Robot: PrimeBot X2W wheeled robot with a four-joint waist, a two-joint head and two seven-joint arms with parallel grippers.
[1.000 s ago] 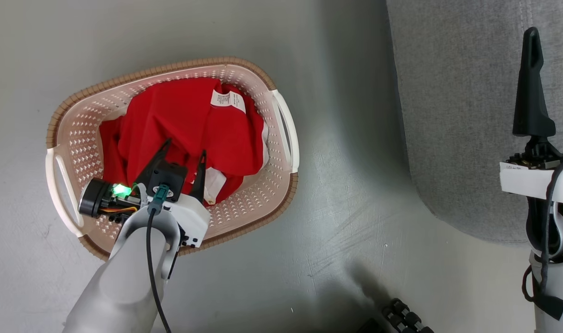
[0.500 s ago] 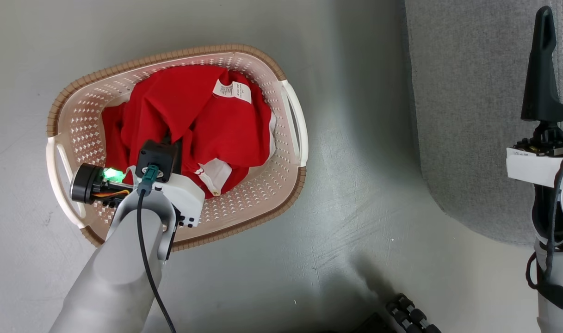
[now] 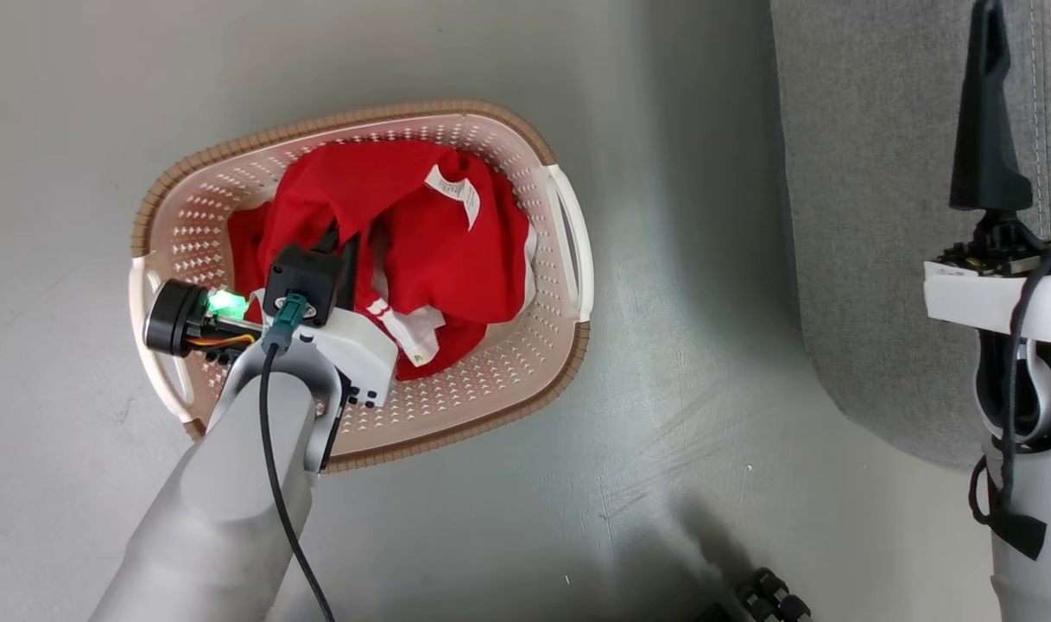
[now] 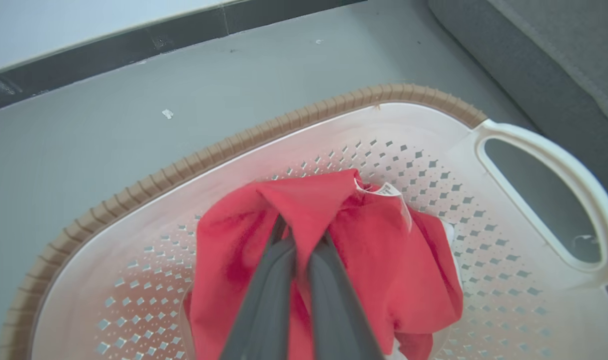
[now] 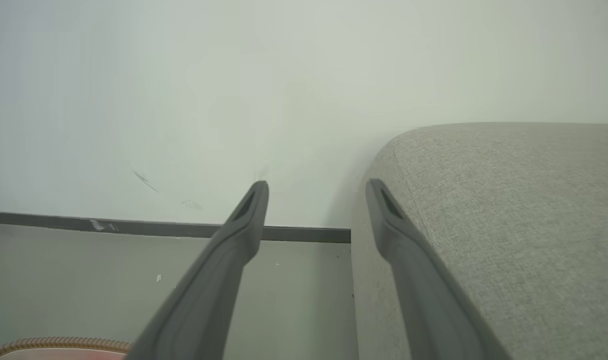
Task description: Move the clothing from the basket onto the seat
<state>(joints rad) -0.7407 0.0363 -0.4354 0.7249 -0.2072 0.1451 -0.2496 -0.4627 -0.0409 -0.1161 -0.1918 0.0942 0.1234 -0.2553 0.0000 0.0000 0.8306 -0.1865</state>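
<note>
The cream basket (image 3: pixel 456 428) with a brown rim stands on the floor at the left of the head view. Inside it lies the red clothing (image 3: pixel 439 250), with white trim and a white label. My left gripper (image 4: pixel 304 235) reaches down into the basket (image 4: pixel 234 145) and is shut on a raised fold of the clothing (image 4: pixel 383 250); its fingertips are buried in the fabric. My right gripper (image 5: pixel 318 186) hangs open with nothing in it, beside the grey seat (image 5: pixel 508 210). One of its fingers (image 3: pixel 983 130) stands over the seat (image 3: pixel 870 216) at the right.
Grey floor (image 3: pixel 663 345) separates the basket from the seat's rounded corner. A pale wall with a dark baseboard (image 4: pixel 134 45) runs behind the basket. A dark ribbed object (image 3: pixel 767 596) lies on the floor at the bottom edge.
My left gripper's fingers have come together on the red fabric, which now bunches up into a fold around them. The head camera has shifted slightly. The right gripper stays open.
</note>
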